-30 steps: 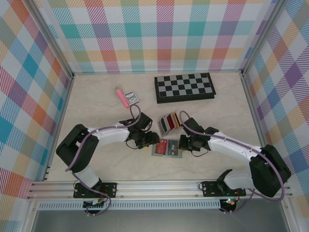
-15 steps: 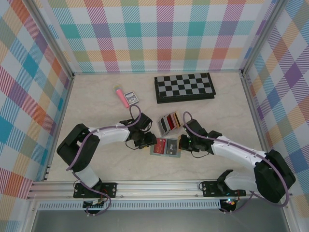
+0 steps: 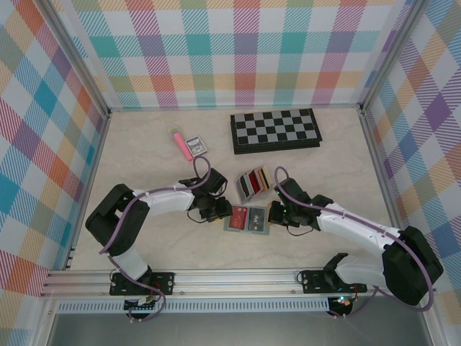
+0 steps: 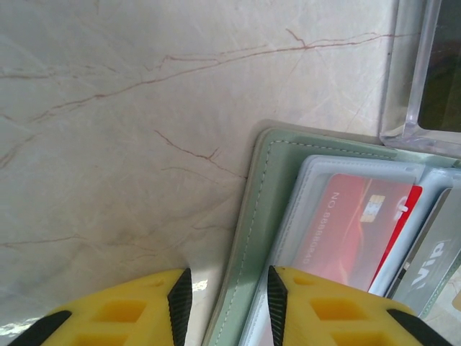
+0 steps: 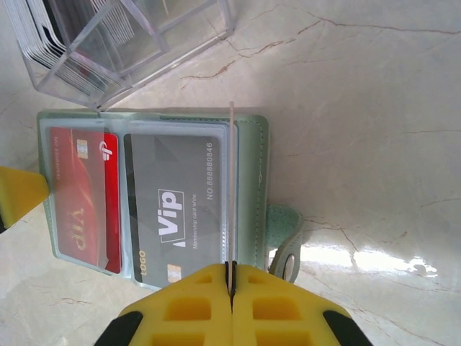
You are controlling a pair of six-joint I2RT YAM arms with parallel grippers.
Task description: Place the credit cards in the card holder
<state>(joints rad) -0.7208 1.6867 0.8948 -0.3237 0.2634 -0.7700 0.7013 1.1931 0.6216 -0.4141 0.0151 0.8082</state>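
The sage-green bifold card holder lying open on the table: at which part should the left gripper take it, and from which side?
Probably its bare stitched left border, approached from the left. The sage-green card holder lies flat and open, clear pockets with the red plastic card and grey plastic card fill its middle, and the left gripper straddles that border.

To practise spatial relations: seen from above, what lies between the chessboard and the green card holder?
The clear rack of upright cards stands between chessboard and card holder, shown in the top view.
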